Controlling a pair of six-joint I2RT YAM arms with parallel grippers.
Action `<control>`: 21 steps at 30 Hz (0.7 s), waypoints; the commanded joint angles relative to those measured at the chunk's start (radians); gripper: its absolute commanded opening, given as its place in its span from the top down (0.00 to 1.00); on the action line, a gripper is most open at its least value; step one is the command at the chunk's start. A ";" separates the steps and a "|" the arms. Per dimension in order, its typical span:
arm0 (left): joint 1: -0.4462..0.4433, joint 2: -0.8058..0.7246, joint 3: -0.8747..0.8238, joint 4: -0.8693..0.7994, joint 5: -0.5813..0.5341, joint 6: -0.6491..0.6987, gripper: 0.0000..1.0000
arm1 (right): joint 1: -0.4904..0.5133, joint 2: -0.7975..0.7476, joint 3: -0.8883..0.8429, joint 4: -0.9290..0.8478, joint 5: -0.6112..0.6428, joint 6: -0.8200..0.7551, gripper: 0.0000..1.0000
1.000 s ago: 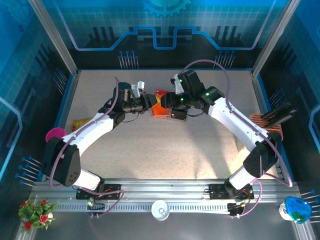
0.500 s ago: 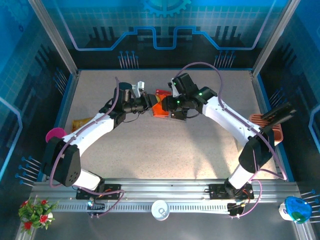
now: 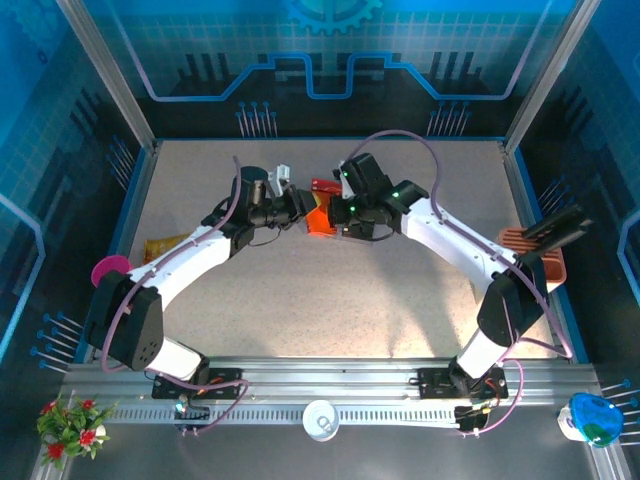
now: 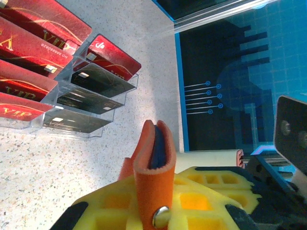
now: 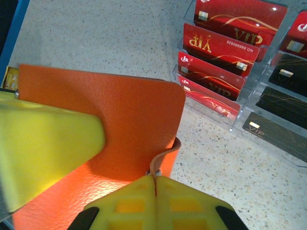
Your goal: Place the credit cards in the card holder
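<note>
the left end effector [image 4: 153, 203] is clamped tight on the small orange-red folding card holder [image 4: 152, 158], holding it on edge over the far middle of the speckled grey bench [image 3: 300, 300]. the right end effector [image 5: 154, 189] is pinched shut on the holder's snap strap [image 5: 164, 152]. just beside the holder, red and dark grey credit cards [image 5: 220, 45] stand in a clear plastic tiered tray [image 4: 76, 130].

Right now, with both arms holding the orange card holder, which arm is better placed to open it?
Right, probably. The right fingers are shut on the thin strap at the card holder edge, so a pull could open it. The left fingers clamp the body and steady it.
</note>
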 commanded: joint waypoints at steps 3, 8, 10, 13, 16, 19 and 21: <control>-0.003 -0.054 0.011 0.080 0.036 -0.037 1.00 | -0.112 -0.073 -0.236 -0.011 0.042 0.066 1.00; -0.003 -0.077 -0.012 0.096 0.032 -0.069 1.00 | -0.166 -0.181 -0.303 -0.008 -0.032 0.072 1.00; -0.002 -0.082 -0.022 0.112 0.025 -0.096 1.00 | -0.177 -0.221 -0.313 -0.006 -0.088 0.076 0.96; -0.002 -0.084 -0.041 0.162 0.011 -0.160 1.00 | -0.181 -0.288 -0.330 0.019 -0.170 0.101 0.75; -0.003 -0.082 -0.054 0.221 -0.005 -0.222 1.00 | -0.183 -0.345 -0.349 0.094 -0.263 0.154 0.59; -0.002 -0.079 -0.055 0.243 -0.014 -0.251 1.00 | -0.179 -0.379 -0.332 0.147 -0.297 0.207 0.49; -0.003 -0.077 -0.052 0.250 -0.013 -0.260 1.00 | -0.171 -0.383 -0.298 0.162 -0.293 0.220 0.45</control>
